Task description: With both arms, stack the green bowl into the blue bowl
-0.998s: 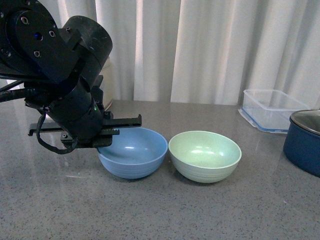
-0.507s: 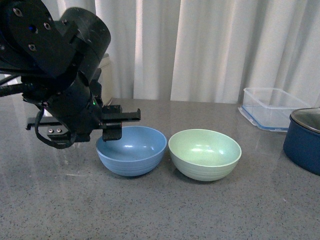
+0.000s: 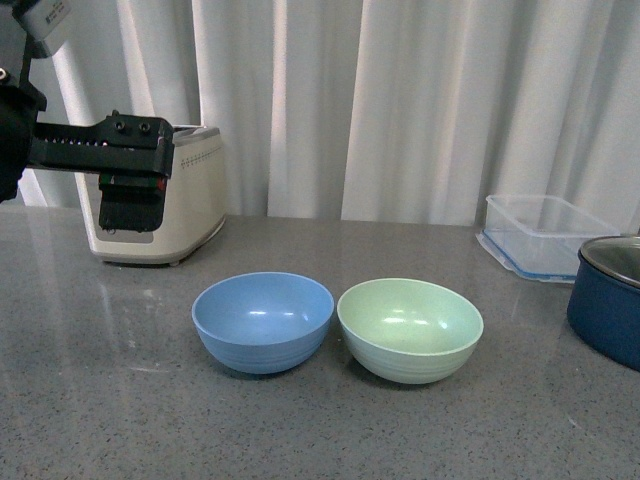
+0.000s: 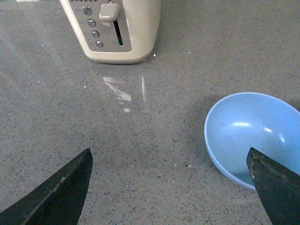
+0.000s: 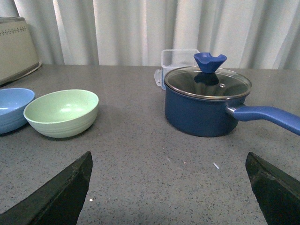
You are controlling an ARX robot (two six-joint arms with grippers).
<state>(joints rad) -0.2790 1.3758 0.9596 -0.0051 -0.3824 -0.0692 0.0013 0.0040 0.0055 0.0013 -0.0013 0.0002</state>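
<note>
The blue bowl point(image 3: 263, 320) and the green bowl point(image 3: 410, 328) sit upright side by side on the grey counter, rims nearly touching, blue on the left. My left gripper point(image 3: 100, 165) hangs open, high above the counter to the left of the blue bowl, with nothing in it. In the left wrist view the blue bowl point(image 4: 253, 136) lies by one fingertip point(image 4: 269, 187) of the open left gripper point(image 4: 168, 157). My right gripper point(image 5: 168, 159) is open and empty over bare counter, with the green bowl point(image 5: 61, 112) and blue bowl point(image 5: 11, 108) ahead of it to one side.
A cream toaster point(image 3: 165, 205) stands at the back left. A clear plastic container point(image 3: 545, 228) sits at the back right. A dark navy pot point(image 3: 608, 300) with a glass lid stands at the right edge; its long handle point(image 5: 267, 116) shows in the right wrist view.
My left gripper has lifted off the blue bowl's left rim and moved up and to the left, uncovering the toaster. Both bowls stay where they were.
</note>
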